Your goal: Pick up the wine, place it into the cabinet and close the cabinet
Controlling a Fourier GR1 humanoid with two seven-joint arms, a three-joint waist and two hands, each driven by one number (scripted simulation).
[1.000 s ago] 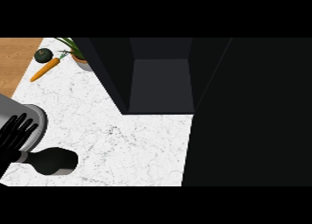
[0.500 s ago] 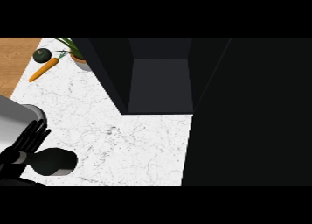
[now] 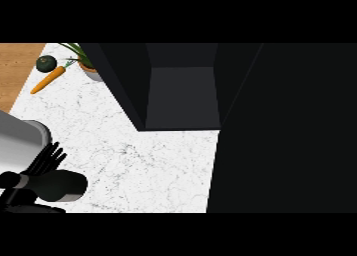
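Note:
The wine bottle (image 3: 63, 186) is a dark shape near the lower left corner of the white marble counter (image 3: 137, 150). My left hand (image 3: 42, 159) sits just left of it, fingers straight and pointing away from me. The thumb side is against the bottle's left flank, and no fingers curl round it. The bottle's lower part merges with dark shapes at the bottom edge. The dark cabinet (image 3: 182, 95) stands open at the top middle, its inside bare. My right hand does not show.
An orange carrot (image 3: 48, 80), a dark green round vegetable (image 3: 46, 63) and a potted plant (image 3: 89, 70) lie at the far left corner. A wooden surface (image 3: 7, 70) borders the counter's left. A large black mass (image 3: 292, 130) fills the right side.
My left hand has moved down and right, closing in on the wine bottle's left side. The bottle and cabinet have stayed put.

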